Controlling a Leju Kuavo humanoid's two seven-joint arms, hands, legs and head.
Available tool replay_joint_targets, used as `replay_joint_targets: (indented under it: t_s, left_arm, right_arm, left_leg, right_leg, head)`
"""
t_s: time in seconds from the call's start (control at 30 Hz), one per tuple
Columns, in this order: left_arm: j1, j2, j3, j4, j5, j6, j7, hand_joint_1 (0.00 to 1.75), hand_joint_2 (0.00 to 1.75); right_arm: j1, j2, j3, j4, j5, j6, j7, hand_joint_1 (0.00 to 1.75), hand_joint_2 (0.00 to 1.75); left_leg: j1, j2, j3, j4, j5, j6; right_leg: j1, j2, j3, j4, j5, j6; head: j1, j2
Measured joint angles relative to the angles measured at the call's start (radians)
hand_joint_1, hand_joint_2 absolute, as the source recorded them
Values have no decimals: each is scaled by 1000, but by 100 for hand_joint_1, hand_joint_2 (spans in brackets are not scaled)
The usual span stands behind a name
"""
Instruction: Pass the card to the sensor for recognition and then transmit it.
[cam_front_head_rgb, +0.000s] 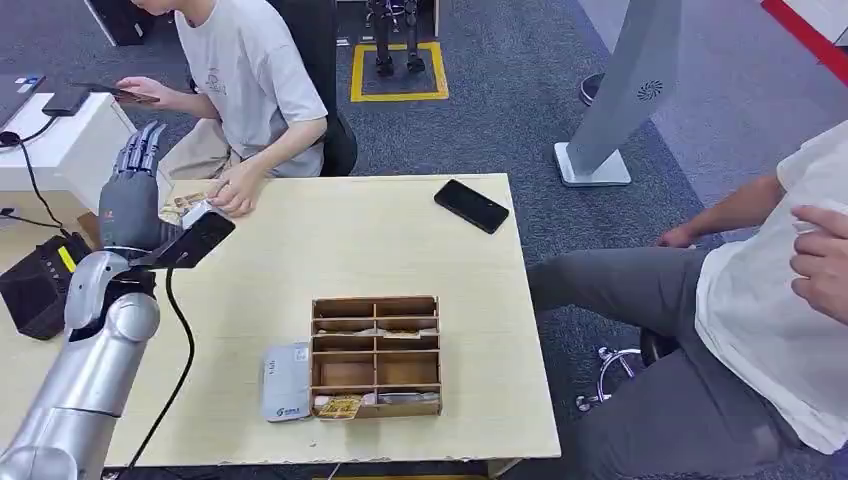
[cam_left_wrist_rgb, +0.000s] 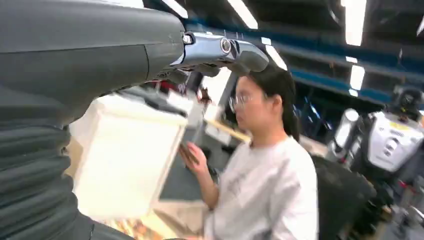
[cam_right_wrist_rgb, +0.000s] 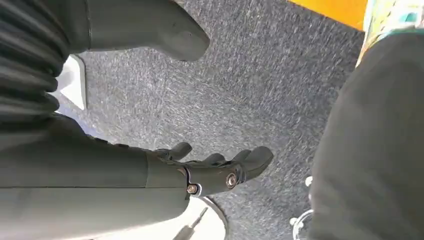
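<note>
My left hand is raised over the table's far left corner, fingers stretched up and apart, nothing in it. Just beside it a seated person's hand rests on the table at brownish cards. The grey-white sensor pad lies flat near the front edge, left of a wooden divided box. In the left wrist view my fingers jut out bare in front of that person. My right hand hangs over grey carpet, fingers loosely spread, holding nothing.
A black phone lies at the table's far right corner. A black box and a cable sit at the left by my arm. A second person sits close to the table's right edge. A grey stand rises behind.
</note>
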Motion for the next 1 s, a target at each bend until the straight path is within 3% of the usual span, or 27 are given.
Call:
replay_joint_targets:
  t_s: [0.1, 0.17, 0.27, 0.37, 0.53, 0.73, 1.0]
  left_arm:
    - [39, 28, 0, -97, 128, -163, -54, 0, 175]
    - [82, 56, -20, -190, 149, -265, -93, 0, 175]
    - [158, 122, -82, -341, 141, -325, -142, 0, 175]
    - [213, 163, -152, -460, 109, -331, -175, 0, 175]
    - [261, 195, -261, -561, 93, -321, -195, 0, 175]
    - [302, 253, -317, -615, 73, -274, -257, 0, 175]
    - [408, 293, -353, -636, 71, -248, -301, 0, 175]
  right_arm:
    - [2, 0, 0, -3, -1, 5, 10, 0, 175]
    - [6, 0, 0, -8, -1, 8, 11, 0, 175]
    - [14, 0, 0, -27, -1, 25, 9, 0, 175]
    - [18, 0, -2, -56, -1, 48, 1, 0, 175]
    - [18, 2, -7, -93, -1, 70, -11, 0, 175]
    - [24, 9, -11, -117, 0, 84, -11, 0, 175]
    - [38, 13, -31, -149, 2, 98, -3, 0, 175]
  left_leg:
    - [0, 1, 0, 0, 0, 0]
    - [0, 1, 0, 0, 0, 0]
    - [0, 3, -1, 0, -1, 0]
    - [0, 2, -1, 0, -1, 0]
    - [-1, 3, -1, 0, -1, 0]
    - [0, 3, 0, 0, 0, 0]
    - [0, 3, -1, -1, 0, 0]
  right_leg:
    - [0, 1, 0, 0, 0, 0]
    - [0, 1, 0, 0, 0, 0]
    - [0, 3, -2, 0, -1, 0]
    - [0, 2, -2, -1, -1, 0]
    - [-1, 2, -1, -1, 0, 1]
    - [0, 3, -1, 0, 0, 0]
    - [0, 2, -2, 0, 0, 0]
  head:
    - [-1, 0]
    - [0, 0]
    - [0, 0]
    - [0, 0]
    - [0, 0]
    - [-1, 0]
    - [-1, 0]
